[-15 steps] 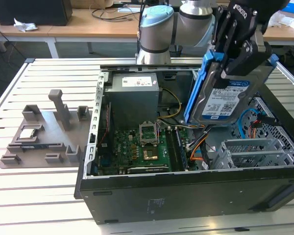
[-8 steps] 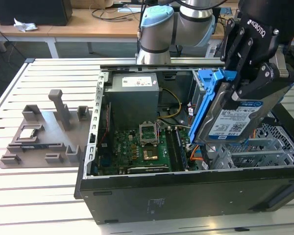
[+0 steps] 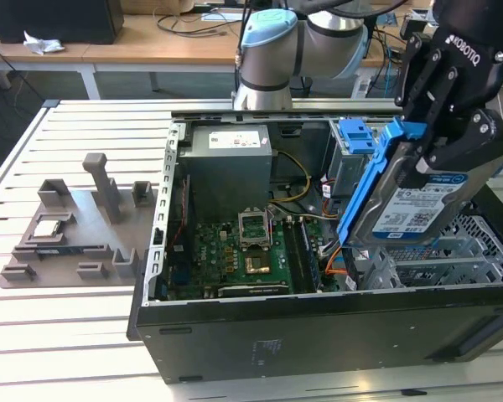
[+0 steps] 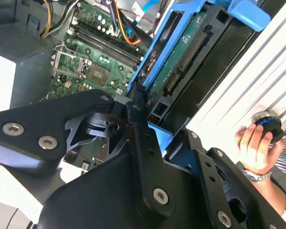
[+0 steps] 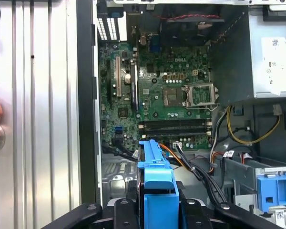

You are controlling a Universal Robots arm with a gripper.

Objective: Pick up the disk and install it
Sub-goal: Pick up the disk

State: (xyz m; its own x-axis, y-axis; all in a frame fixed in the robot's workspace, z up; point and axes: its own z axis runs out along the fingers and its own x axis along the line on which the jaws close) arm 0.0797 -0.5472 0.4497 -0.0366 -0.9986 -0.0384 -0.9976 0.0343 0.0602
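Task status: pick-up is complete and installation is not. The disk (image 3: 412, 208) is clear of every surface and hangs tilted above the case (image 3: 318, 335), over the case corner at the exterior view's right, with its label facing that camera. Its blue carrier (image 3: 362, 199) is clipped around the disk edges, and no part of the carrier or disk appears to touch the case. In the second wrist view the green circuit side of the disk (image 4: 181, 62) faces the camera, with the motherboard (image 4: 93, 57) well below it inside the case. In the first wrist view the carrier (image 5: 157, 188) projects from the gripper over the case interior, above the metal cage (image 5: 257, 167) beside the motherboard (image 5: 167, 95). By judgement, seating the disk in the case is the remaining work. Gripper state: the gripper (image 3: 447, 151) is clamped on the disk; its fingers (image 3: 476, 138) press on opposite sides across the carrier and are parted only as far as the disk between them allows. A person's hand (image 4: 252, 140) rests outside the case, well apart from the disk.
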